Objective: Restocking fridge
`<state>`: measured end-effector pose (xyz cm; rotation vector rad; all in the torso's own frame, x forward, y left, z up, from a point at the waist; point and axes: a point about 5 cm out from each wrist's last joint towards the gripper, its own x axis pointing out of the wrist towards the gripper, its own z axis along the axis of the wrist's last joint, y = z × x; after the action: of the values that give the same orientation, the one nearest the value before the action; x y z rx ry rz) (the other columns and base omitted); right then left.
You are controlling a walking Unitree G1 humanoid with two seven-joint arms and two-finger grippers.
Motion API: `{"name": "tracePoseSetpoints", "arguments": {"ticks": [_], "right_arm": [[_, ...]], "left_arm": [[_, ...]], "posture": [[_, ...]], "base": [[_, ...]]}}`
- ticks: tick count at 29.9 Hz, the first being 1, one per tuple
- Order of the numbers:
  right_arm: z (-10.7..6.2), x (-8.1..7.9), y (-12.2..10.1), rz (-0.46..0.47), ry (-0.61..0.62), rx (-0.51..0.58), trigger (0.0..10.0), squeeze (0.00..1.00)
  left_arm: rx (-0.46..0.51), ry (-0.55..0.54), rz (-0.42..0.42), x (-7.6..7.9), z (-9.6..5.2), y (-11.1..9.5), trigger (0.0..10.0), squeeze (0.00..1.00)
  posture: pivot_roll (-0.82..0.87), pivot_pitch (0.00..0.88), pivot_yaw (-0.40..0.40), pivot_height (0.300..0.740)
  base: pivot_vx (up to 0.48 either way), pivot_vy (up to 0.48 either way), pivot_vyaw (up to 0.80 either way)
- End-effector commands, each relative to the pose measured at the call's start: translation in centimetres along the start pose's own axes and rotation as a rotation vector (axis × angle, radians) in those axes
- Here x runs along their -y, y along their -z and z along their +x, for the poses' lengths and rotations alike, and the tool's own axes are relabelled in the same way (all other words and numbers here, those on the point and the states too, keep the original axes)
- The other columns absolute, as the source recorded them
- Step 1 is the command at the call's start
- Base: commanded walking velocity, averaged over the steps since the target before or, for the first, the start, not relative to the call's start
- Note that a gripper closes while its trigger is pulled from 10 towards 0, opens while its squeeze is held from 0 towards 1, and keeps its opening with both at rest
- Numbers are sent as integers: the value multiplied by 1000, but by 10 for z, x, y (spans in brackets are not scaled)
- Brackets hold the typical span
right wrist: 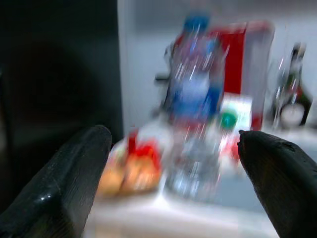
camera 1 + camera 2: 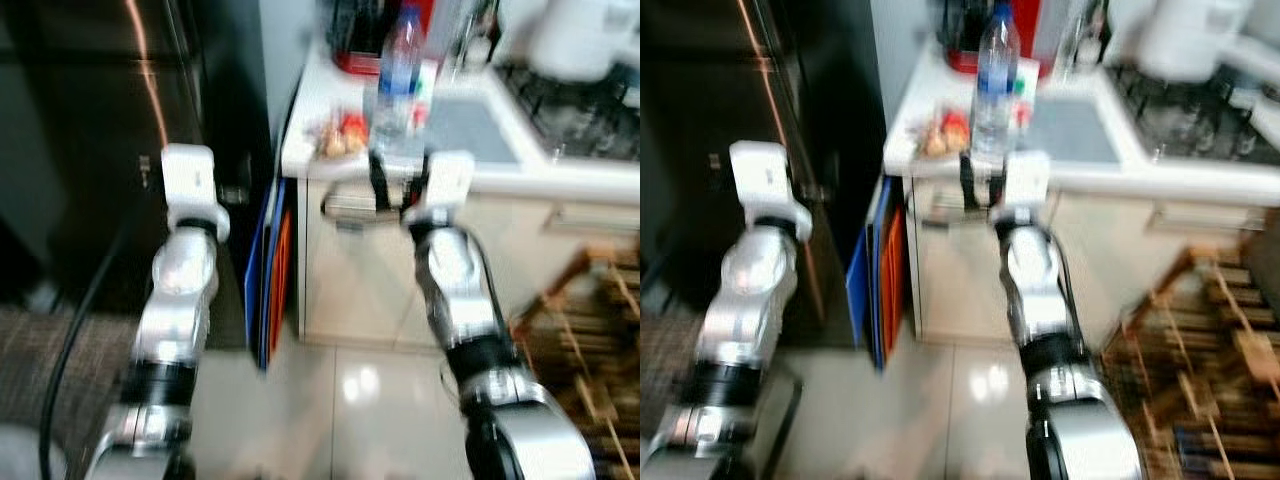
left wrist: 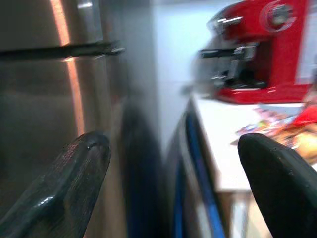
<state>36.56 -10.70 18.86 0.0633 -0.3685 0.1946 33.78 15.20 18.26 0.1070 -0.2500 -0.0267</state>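
Right hand [image 1: 173, 183], fingers apart, apparently just short of bottle [image 1: 194, 104] near counter [image 2: 300, 150] edge.

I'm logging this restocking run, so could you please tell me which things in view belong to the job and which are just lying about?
Belong to the job:
- water bottle, upright on the counter
- snack packet beside it (likely)
- fridge
- right gripper, open, facing the bottle
- left gripper, open, near the fridge

Just lying about:
- red appliance
- stove
- wooden rack
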Motion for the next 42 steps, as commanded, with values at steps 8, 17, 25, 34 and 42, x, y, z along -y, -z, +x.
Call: {"name": "tracePoseSetpoints", "arguments": {"ticks": [8, 17, 25, 34, 42], "right_arm": [[42, 0, -127, -25, -38, 454, 10000, 0], [64, -2, -153, 76, -54, 442, 10000, 0], [78, 11, -112, 169, 34, 171, 10000, 0], [88, 15, -95, 298, 66, -21, 10000, 0], [88, 17, -81, 310, 89, -115, 10000, 0]], "left_arm": [[99, 60, 2, 16, 4, -22, 10000, 0], [115, 72, 26, 23, 5, -24, 10000, 0], [87, 152, 0, 34, 1, -19, 10000, 0], [77, 143, -7, 31, -1, -18, 10000, 0], [63, 152, -7, 31, -3, -16, 10000, 0]], "posture": [[-37, 0, -13, 740], [-28, 0, -19, 740], [-10, 0, -29, 740], [2, 0, -37, 740], [13, 0, -49, 740]], "base": [[480, 0, 0], [160, 0, 0], [0, 0, 0], [0, 0, 0], [0, 0, 0]]}}
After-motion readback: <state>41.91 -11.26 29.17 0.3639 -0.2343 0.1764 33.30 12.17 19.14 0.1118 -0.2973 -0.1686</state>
